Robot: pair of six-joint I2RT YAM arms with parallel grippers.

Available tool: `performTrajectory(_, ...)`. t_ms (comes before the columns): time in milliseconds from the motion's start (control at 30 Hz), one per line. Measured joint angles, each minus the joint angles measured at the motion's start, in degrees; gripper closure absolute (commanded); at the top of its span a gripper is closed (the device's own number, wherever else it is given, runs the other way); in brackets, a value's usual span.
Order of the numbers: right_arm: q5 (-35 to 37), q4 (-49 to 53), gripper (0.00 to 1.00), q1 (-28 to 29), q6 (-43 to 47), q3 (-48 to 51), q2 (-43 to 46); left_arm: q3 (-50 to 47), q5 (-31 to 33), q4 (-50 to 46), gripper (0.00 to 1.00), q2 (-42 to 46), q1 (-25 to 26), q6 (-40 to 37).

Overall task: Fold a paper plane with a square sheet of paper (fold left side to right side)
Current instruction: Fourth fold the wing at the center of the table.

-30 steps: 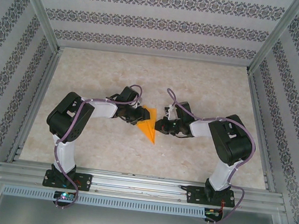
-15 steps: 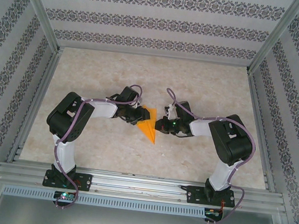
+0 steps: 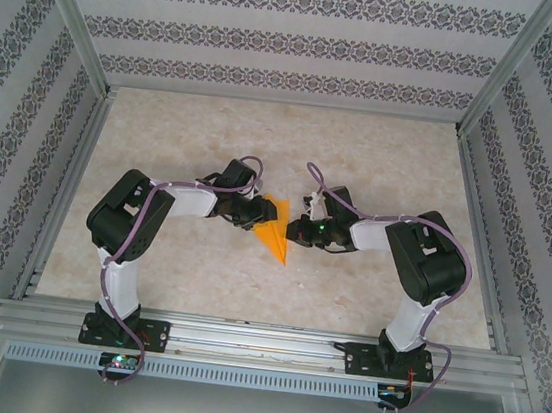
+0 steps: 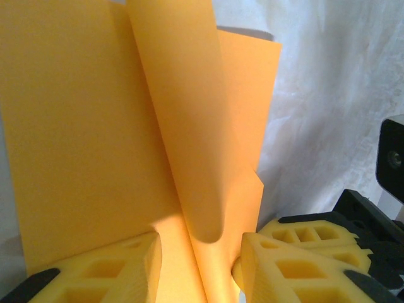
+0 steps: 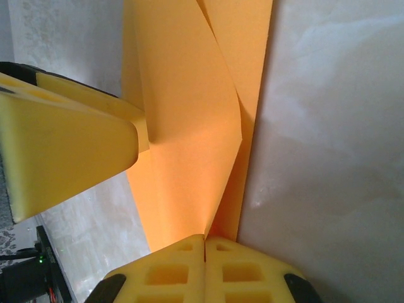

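Orange paper sheet (image 3: 275, 235), folded to a point aimed at the near edge, lies mid-table between the two grippers. At its left side sits the left gripper (image 3: 252, 214), fingers (image 4: 107, 265) partly spread astride a raised, curling flap without clamping it. At the sheet's right edge the right gripper (image 3: 296, 232) has its fingers (image 5: 246, 271) pressed together, the flap's lower tip pinched in their seam.

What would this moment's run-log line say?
paper: flap raised, fold unfinished | left gripper: open, straddling flap | right gripper: shut on paper edge
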State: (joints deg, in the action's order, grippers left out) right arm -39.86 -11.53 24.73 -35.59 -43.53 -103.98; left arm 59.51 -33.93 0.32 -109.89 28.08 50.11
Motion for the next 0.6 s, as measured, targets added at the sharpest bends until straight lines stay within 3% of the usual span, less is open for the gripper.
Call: performTrajectory(600,0.0,0.8,0.96,-0.2,0.0,-0.3,0.4,0.0,0.0,0.0,0.6,0.0,0.0,0.0)
